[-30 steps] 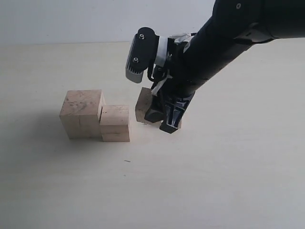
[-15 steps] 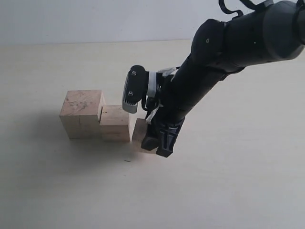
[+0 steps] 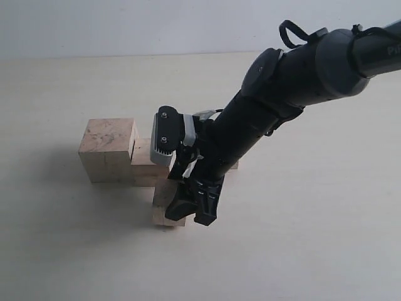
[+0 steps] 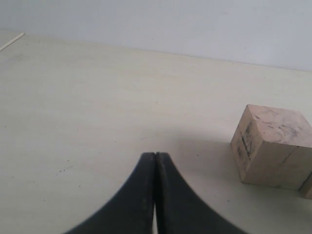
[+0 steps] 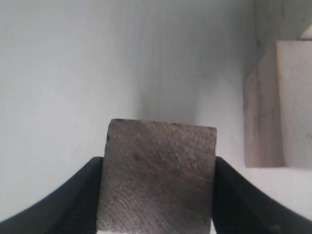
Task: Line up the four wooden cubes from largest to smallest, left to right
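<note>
The largest wooden cube stands on the table at the left. The second cube touches its right side, partly hidden by the right wrist. My right gripper is shut on a third, smaller cube, held down at the table just in front of the second cube. A beige sliver behind the right arm may be the smallest cube. My left gripper is shut and holds nothing, off to the left of the largest cube.
The pale tabletop stretches bare round the cubes. The black right arm slants down from the upper right over the middle of the table. A light wall backs the scene.
The right gripper has carried its cube from beside the second cube's right side toward the front and left, and lower. It now sits in front of the second cube.
</note>
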Controlling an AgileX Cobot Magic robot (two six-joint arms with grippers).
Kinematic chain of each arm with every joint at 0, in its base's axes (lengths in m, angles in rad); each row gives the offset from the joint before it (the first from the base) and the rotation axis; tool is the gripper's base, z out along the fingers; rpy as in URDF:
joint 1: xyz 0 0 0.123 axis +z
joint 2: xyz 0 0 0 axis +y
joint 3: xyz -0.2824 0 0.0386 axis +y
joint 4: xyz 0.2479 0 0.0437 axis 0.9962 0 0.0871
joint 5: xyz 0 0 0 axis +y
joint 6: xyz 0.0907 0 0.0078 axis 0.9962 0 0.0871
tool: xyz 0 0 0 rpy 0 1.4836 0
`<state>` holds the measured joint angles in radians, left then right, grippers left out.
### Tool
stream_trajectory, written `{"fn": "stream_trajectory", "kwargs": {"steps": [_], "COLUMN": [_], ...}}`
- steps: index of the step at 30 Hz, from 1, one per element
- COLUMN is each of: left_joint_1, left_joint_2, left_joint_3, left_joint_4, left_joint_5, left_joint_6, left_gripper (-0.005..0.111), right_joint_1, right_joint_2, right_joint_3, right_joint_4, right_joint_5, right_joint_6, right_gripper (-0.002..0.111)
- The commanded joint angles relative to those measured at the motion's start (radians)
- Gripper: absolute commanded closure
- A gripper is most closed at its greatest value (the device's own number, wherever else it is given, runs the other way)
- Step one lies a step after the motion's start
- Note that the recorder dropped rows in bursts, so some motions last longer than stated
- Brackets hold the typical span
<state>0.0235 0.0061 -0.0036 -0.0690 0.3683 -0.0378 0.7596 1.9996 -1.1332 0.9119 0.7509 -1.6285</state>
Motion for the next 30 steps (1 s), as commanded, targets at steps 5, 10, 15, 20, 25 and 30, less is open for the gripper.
{"fn": "stream_trajectory", "kwargs": {"steps": [5, 10, 15, 20, 25, 30], "left_joint_1": [-0.006, -0.006, -0.006, -0.006, -0.006, -0.006], "left_joint_2": [-0.006, -0.006, -0.006, -0.006, -0.006, -0.006], "left_joint_3": [0.004, 0.004, 0.004, 0.004, 0.004, 0.004], "left_joint_4": [-0.003, -0.003, -0.003, -0.003, -0.003, -0.003], "left_joint_5": [-0.011, -0.011, -0.011, -0.011, -0.011, -0.011], "left_joint_6": [0.001, 0.001, 0.001, 0.001, 0.001, 0.001], "left_gripper": [0.107, 0.107, 0.107, 0.107, 0.107, 0.107], "right_joint_1": [-0.003, -0.003, -0.003, -0.003, -0.003, -0.003], "right_joint_2": [0.042, 0.055, 0.064, 0.064, 0.064, 0.073], "right_joint_3": [-0.003, -0.003, -0.003, -0.003, -0.003, -0.003], "right_joint_4": [0.065, 0.083, 0.082, 0.082, 0.12, 0.175], "right_joint_5": [-0.061, -0.074, -0.12, -0.152, -0.184, -0.182], "right_joint_6": [-0.055, -0.08, -0.08, -0.08, -0.098, -0.151], "right_gripper": [0.108, 0.108, 0.108, 0.108, 0.108, 0.108]}}
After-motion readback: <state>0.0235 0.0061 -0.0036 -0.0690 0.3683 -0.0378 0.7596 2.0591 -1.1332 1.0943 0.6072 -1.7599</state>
